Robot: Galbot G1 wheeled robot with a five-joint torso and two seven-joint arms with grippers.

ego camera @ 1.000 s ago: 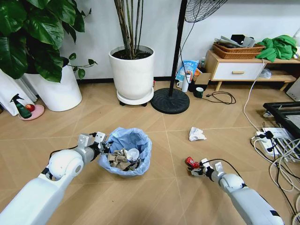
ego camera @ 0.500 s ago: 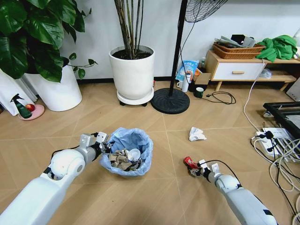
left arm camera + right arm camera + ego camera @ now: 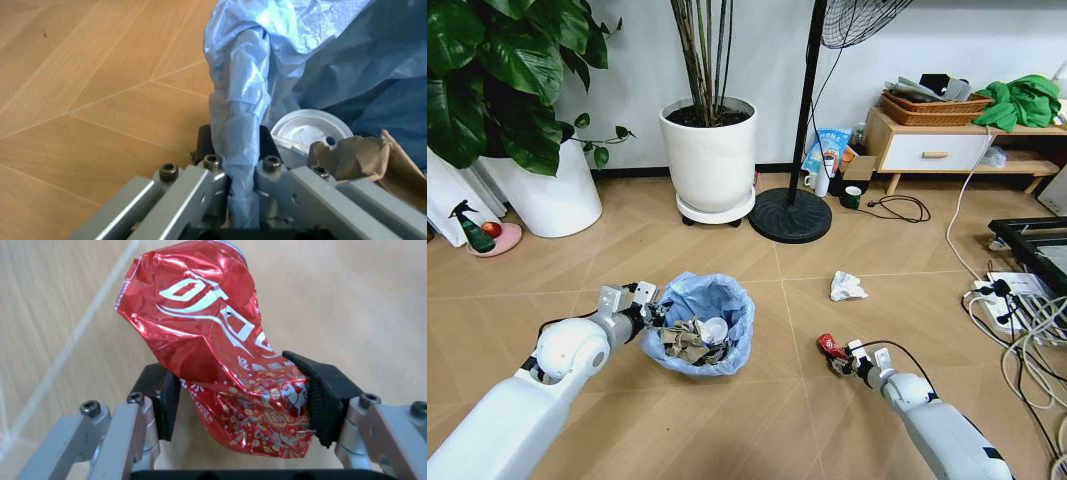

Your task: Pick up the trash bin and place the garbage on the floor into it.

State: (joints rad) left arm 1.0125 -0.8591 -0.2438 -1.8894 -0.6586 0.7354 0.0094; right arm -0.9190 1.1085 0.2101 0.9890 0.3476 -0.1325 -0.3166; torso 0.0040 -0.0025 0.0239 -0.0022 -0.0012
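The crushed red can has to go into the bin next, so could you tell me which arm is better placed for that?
The right. Its gripper is already shut on the crushed red can, while the left gripper is clamped on the trash bin liner's rim, holding it.

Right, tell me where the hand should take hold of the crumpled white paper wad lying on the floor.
Grip the crumpled white paper wad across its bunched middle, coming straight down from above. It lies low on open floor with nothing beside it, and its creased body would likely give under closing fingers.
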